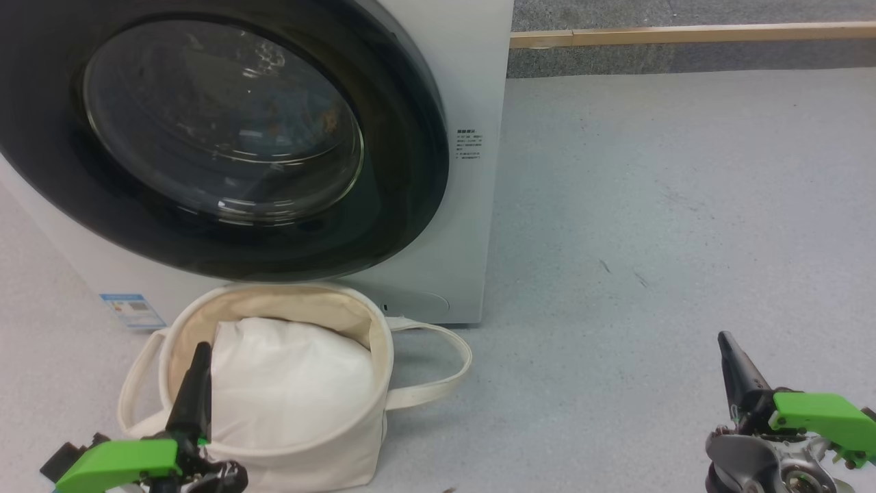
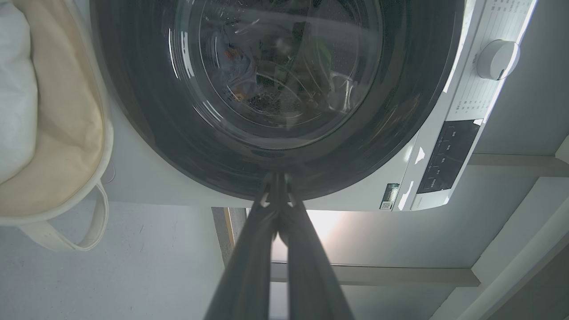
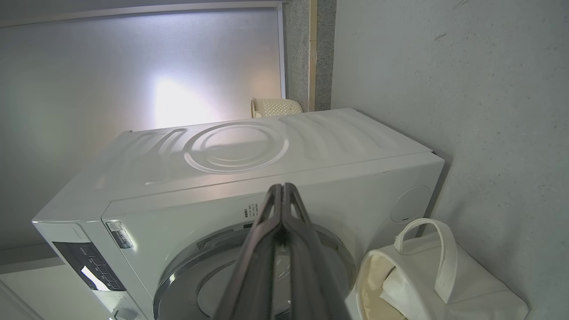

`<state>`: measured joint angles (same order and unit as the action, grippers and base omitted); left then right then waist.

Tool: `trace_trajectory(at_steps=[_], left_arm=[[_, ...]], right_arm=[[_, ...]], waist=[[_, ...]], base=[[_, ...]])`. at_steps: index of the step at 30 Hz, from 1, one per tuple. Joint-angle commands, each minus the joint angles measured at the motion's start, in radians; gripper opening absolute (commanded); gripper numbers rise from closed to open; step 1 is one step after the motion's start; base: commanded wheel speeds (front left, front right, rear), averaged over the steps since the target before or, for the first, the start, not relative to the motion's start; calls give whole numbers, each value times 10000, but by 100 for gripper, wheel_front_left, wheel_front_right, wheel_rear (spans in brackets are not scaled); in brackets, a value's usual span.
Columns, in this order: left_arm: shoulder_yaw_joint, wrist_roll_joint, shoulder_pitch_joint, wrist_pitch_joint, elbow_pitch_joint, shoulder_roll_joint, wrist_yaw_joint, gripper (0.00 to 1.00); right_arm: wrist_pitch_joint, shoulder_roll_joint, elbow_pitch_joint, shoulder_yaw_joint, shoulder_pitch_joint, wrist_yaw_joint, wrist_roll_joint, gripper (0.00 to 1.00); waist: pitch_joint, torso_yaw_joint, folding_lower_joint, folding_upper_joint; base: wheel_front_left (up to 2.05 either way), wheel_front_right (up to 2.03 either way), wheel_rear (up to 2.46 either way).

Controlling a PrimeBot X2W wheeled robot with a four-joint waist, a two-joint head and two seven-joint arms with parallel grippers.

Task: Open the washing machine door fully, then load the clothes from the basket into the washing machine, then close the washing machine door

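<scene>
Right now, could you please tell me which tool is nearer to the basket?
Left. The left tool shows right at the basket's left rim; the right tool is well off to its right, over the floor.

washing machine door shut, basket upright — nearby

Nothing legible. Too small to read: tiny black print on white front-loading washing machine, small blue paper label low on its front, markings on dark glossy control panel.
</scene>
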<state>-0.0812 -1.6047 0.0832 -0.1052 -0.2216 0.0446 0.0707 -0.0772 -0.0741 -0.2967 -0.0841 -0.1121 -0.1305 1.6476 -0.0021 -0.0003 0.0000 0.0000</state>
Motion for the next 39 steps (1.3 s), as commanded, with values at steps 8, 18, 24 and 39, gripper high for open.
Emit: trace_trajectory(at_steps=[8,18,24,39], left_arm=[[-346,-31,225,-75,389,57,-5,0],[-346,-31,225,-75,389,57,-5,0],[-346,-31,225,-75,389,57,-5,0],[-346,-31,225,-75,390,57,-5,0]], right_arm=[[88,-205,413,268,-107,-2,107,0],[129,-244,418,320,-104,-2,152,0],[151,-264,421,348,-102,-2,176,0],[219,-328,430,434,-96,-2,252,0]], waist=[[0,0,0,0],[0,0,0,0],[0,0,0,0],[1,0,0,0]], base=[[0,0,0],[0,0,0],[0,0,0],[0,0,0]])
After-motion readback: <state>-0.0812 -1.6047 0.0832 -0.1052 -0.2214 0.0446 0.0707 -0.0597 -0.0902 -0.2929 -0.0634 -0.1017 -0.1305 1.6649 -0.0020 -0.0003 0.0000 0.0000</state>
